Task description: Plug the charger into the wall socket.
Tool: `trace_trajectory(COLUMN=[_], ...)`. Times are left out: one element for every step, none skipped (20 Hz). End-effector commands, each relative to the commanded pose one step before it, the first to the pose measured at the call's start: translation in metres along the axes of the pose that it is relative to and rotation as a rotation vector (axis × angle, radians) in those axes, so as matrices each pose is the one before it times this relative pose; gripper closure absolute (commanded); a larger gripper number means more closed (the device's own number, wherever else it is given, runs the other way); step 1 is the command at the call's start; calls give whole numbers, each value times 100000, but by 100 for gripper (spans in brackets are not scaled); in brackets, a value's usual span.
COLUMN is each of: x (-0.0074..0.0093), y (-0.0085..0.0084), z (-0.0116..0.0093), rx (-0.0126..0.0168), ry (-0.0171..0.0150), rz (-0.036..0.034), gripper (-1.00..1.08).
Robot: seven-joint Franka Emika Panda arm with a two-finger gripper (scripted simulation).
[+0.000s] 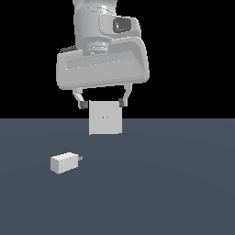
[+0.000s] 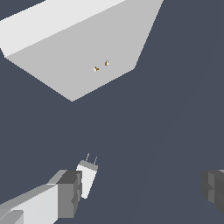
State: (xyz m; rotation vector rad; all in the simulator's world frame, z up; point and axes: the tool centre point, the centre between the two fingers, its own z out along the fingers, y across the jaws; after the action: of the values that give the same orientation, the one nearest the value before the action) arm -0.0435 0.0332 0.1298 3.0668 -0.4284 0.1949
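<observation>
The charger [image 1: 64, 162] is a small white block lying on the dark floor toward the exterior view's left, its short grey prongs pointing to the exterior view's right. The wall socket [image 1: 105, 118] is a flat white square plate standing upright farther back, with two tiny dots at its centre. My gripper [image 1: 103, 102] hangs high above the floor, open and empty, its fingertips level with the plate's top edge in that view. In the wrist view the charger [image 2: 87, 177] shows beside one finger [image 2: 68, 192], far below it, and the wall socket [image 2: 83, 48] lies beyond.
A flat dark grey floor [image 1: 174, 183] spreads around both objects. Behind it is a black background. Nothing else stands on the floor.
</observation>
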Motion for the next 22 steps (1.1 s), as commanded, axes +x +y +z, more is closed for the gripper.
trace_trajectory(x=[-635, -235, -230, -225, -221, -217, -213, -210, -206, -204, -201, -199, -197, -195, -194, -192, -192, -191, -191, -191, -192, -185], y=[-489, -182, -180, -176, -173, -171, -168, -166, -164, -162, -161, -159, -158, -157, -157, -157, -157, -157, -158, -159, -161, -156], z=[438, 169, 166, 164, 161, 159, 157, 156, 154, 153, 152, 151, 150, 150, 150, 150, 150, 151, 151, 152, 154, 151], rx=[-358, -168, -168, -167, -167, -168, -168, -169, -171, -172, -174, -176, -178, -180, -183, -186, -189, -193, -197, -201, -205, -204], ry=[1862, 683, 670, 659, 649, 639, 631, 624, 617, 612, 607, 605, 602, 601, 601, 601, 603, 606, 610, 615, 618, 604], rz=[3194, 1182, 1159, 1139, 1122, 1104, 1089, 1075, 1063, 1052, 1041, 1035, 1030, 1025, 1023, 1022, 1022, 1025, 1029, 1036, 1041, 1017], gripper=[-92, -92, -92, -92, -92, -92, -92, -92, -92, -92, -92, -92, -92, -92, -92, -92, -92, -92, -92, -92, -92, -92])
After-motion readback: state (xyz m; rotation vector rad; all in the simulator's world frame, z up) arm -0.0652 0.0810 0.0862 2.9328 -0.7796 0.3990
